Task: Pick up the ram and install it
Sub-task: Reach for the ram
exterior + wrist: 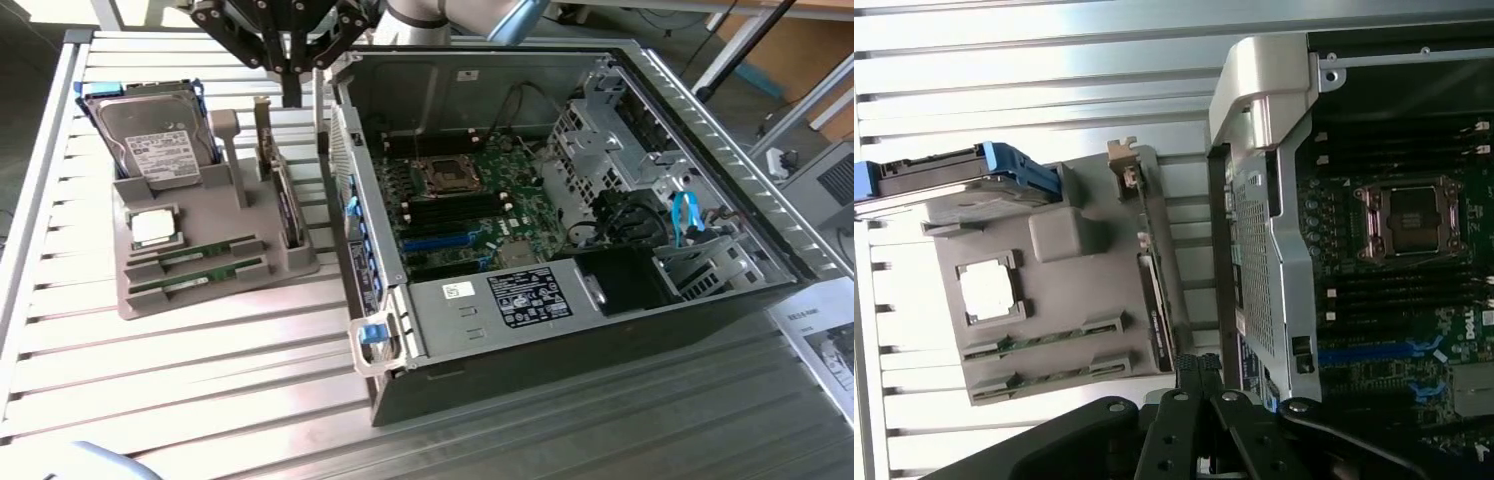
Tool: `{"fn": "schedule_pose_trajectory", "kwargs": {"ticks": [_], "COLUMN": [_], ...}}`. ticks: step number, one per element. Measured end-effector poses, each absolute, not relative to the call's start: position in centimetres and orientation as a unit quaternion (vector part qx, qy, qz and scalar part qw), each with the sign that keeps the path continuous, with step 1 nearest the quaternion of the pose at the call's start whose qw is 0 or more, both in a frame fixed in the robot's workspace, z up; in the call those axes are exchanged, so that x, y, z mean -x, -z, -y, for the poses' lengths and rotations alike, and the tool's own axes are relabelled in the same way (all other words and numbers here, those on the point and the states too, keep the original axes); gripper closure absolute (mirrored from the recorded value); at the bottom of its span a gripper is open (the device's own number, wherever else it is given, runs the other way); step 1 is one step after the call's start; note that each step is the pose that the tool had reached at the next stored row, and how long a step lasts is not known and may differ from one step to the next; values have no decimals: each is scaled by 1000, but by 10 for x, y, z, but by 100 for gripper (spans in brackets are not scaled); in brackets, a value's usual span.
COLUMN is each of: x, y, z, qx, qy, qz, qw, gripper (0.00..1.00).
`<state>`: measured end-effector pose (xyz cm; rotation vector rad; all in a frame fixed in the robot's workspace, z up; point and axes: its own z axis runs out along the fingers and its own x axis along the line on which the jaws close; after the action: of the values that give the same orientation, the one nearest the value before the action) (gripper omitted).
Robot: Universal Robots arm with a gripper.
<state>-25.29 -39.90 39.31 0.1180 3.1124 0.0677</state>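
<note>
Jaws were clenched on nothing as I watched the gripper (pixel 288 95) hang over the tray (pixel 200 215) edge nearest the case (pixel 441 80). Both ram sticks (pixel 198 257) lay in that tray's long slots, beside the processor (pixel 154 228), apart from the gripper.

I get bright, uneven light in ext view; ribbed silver metal table (pixel 174 390) glares pale at 7 o'clock of the open black computer case (pixel 534 400), interior shadowed. Wrist cam: same table washes out white.
</note>
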Motion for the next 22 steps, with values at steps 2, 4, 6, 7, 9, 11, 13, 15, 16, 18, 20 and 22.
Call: {"fn": "schedule_pose_trajectory", "kwargs": {"ticks": [2,4,6,7,9,11,13,15,16,18,20,22], "x": [257,260,264,266,270,274,278,282,286,291,295,299], "y": [-393,-393,-393,-393,-393,-393,-393,-393,-393,-393,-393,-393], "z": [399,399,399,399,399,399,399,399,399,399,399,399], "qx": [-38,-38,-38,-38,-38,-38,-38,-38,-38,-38,-38,-38], "qy": [-22,-22,-22,-22,-22,-22,-22,-22,-22,-22,-22,-22], "qz": [-999,-999,-999,-999,-999,-999,-999,-999,-999,-999,-999,-999], "qw": [13,13,13,13,13,13,13,13,13,13,13,13], "gripper": [89,89,89,89,89,89,89,89,89,89,89,89]}}
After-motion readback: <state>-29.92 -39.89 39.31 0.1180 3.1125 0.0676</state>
